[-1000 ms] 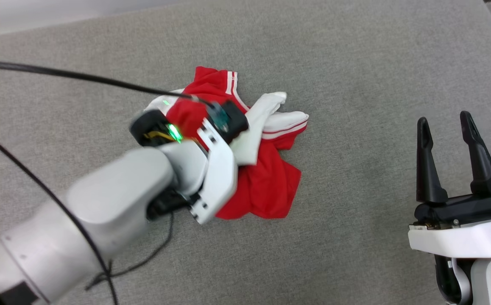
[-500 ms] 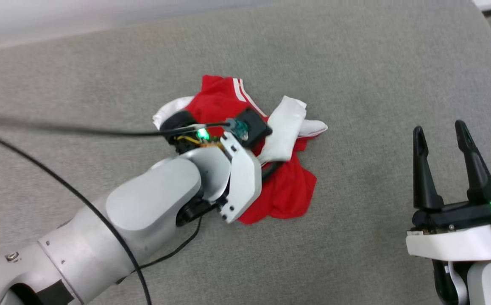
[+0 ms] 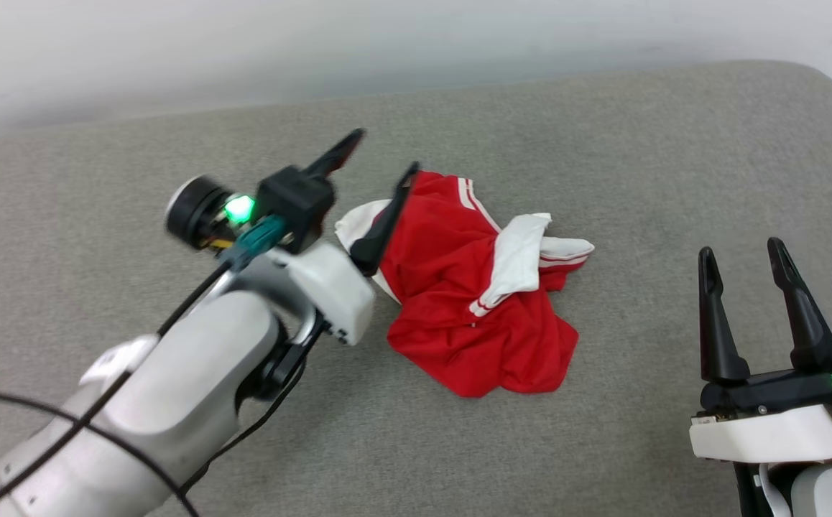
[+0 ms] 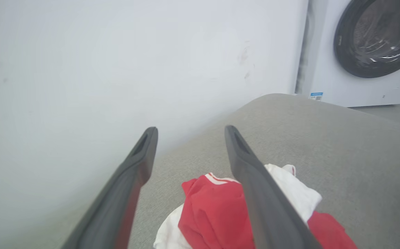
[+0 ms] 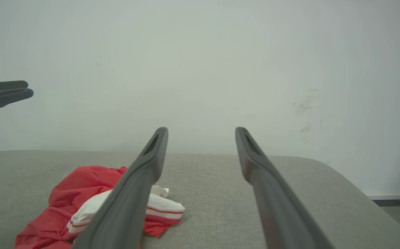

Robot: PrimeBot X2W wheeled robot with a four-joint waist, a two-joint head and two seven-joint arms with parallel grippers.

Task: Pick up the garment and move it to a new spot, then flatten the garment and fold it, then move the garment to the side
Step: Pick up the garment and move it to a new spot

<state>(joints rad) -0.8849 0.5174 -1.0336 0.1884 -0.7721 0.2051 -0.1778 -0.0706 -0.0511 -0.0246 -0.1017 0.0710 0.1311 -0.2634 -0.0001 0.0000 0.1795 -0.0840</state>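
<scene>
Left pincer (image 3: 386,149) lifted off garment (image 3: 459,287) | jaws spread, tilted upward

Garment (image 3: 473,345) soft matt cloth, cushion (image 3: 639,158) rough gry woven fabric, wall (image 3: 387,43) smooth

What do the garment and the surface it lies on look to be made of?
The garment: soft knit fabric, probably a matte jersey; it crumples into loose folds. The surface: grey woven upholstery, likely padded; it shows a fine heathered weave and a rounded edge.
</scene>
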